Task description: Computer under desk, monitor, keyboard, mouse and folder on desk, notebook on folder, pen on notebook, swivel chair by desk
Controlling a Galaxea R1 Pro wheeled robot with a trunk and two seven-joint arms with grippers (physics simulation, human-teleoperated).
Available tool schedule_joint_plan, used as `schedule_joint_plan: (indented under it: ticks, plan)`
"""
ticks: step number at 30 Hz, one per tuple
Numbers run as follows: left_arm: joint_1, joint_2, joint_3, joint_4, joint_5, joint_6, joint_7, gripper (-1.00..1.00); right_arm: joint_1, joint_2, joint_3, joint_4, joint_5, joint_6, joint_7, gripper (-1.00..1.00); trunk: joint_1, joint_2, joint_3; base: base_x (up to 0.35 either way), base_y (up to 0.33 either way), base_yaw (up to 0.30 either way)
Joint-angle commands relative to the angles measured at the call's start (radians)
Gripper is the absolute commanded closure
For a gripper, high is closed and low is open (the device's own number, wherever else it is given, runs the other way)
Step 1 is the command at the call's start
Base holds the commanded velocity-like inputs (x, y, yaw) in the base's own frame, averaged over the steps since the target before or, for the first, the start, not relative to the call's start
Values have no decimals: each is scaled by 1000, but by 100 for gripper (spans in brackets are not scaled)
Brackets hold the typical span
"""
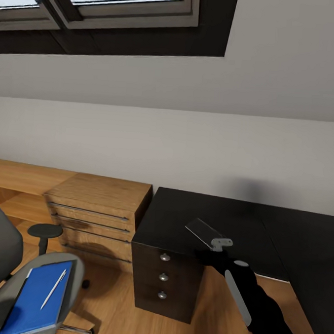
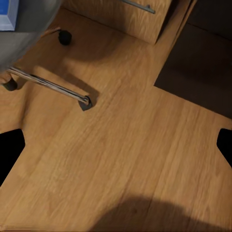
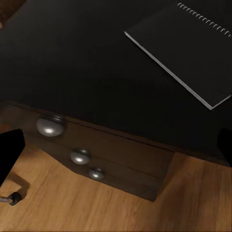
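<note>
1. Spanning the right half of the head view, a long glossy black bench is seen against a plain pale wall, with three drawers fitted with round silver knobs at its near left end.
2. A sloped ceiling with a dark-framed skylight is shown above the wall.
3. A light-wood floor is visible under and in front of the bench, crossed by soft shadows.
4. A low light-wood dresser with thin metal pulls is placed just beside the bench's left end.
5. A thin black rectangular notebook with pale edges and a spiral binding is seen lying flat on the bench top, near the corner above the drawers.
6. A grey swivel chair with a black armrest is found at the lower left, well apart from the bench; one chrome leg of its base ends in a black caster in the left wrist view.
7. A flat bright blue folder is laid on the chair seat, with a thin white-silver pen resting on top of it.
8. The black right arm is raised over the bench's near edge; its jaws are seen close by the notebook, but their state cannot be told.
9. No writing or brand can be read anywhere.
</note>
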Motion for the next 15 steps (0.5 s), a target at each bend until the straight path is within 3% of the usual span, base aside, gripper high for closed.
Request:
schedule_joint_plan:
  ticks: [1,15]
  plan:
    - [-1,2,-7,-1,8,-5,8,-100,0,-1,1,-1,-1,5,1,-100,0,-1,-1,0,0,261]
    - [-1,2,-7,-1,7,-6,8,-100,-1,0,1,1,-1,3,1,-100,0,-1,-1,0,0,270]
